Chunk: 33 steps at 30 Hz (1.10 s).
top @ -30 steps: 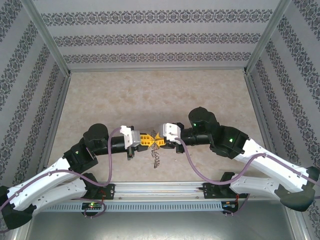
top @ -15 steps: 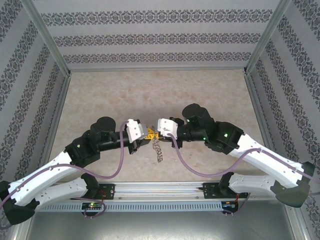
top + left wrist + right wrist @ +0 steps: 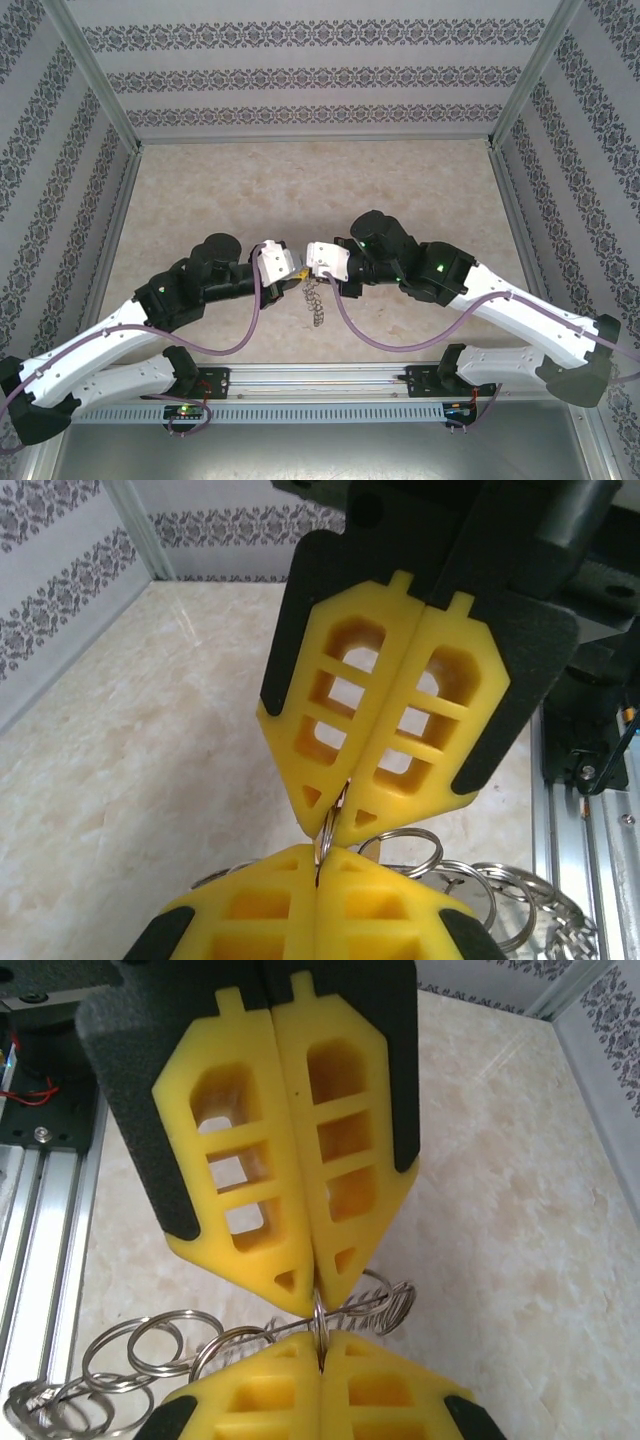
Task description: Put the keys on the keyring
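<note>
We see the left gripper [image 3: 318,872] and right gripper [image 3: 322,1348] tip to tip over the table's [image 3: 250,190] near middle. Each is clenched on one loop of the keyring [image 3: 316,302], which we judge steadies it for prying. Its other rings trail toward the near edge. Bare table lies beyond.

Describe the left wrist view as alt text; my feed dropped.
Two shut yellow claws meet tip to tip, the left claw from below and the right claw from above, both pinching a thin keyring edge-on. More linked silver rings trail to the lower right over a beige table.
</note>
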### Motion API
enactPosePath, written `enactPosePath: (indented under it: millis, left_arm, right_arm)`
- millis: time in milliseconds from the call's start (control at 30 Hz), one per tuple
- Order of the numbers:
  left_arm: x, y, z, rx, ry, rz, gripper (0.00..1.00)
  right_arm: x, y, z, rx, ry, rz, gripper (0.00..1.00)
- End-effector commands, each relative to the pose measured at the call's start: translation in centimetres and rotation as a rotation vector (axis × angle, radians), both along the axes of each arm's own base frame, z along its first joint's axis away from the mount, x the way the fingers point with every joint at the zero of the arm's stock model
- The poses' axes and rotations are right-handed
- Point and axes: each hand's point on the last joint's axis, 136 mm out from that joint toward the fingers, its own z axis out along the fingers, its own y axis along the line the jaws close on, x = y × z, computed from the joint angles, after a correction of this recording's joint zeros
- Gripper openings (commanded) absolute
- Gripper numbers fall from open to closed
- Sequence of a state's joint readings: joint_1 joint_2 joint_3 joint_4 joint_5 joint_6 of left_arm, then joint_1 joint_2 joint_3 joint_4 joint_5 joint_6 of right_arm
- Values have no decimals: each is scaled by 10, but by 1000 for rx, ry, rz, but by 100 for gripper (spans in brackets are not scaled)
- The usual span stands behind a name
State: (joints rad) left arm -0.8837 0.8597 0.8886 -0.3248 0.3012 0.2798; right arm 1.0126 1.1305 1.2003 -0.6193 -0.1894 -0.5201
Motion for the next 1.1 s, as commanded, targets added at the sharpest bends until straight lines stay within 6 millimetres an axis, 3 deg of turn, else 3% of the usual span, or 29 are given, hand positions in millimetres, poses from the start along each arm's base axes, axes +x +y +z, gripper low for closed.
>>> enactPosePath:
  millis: [0,200,333,600,867,967,1067]
  left_arm:
    - [-11,-3,28,-127,-51,-40,0]
    - [-33,-8,60,-309,-107,-162,0]
    - [-42,-11,77,-392,-129,-213,0]
    - [-52,-5,95,-490,-153,-244,0]
    - [-48,-4,98,-469,-128,-214,0]
    - [-33,-6,81,-353,-93,-142,0]
    - [-15,-8,62,-225,-54,-65,11]
  right_arm:
    - [-23,6,21,121,15,99,7]
    - [-39,3,34,243,80,173,22]
    - [-40,1,38,266,84,173,22]
    - [-37,-4,42,285,65,149,13]
    - [-29,-10,43,281,34,101,0]
    - [-25,-12,42,262,12,86,0]
    - [-17,-11,36,217,3,56,0]
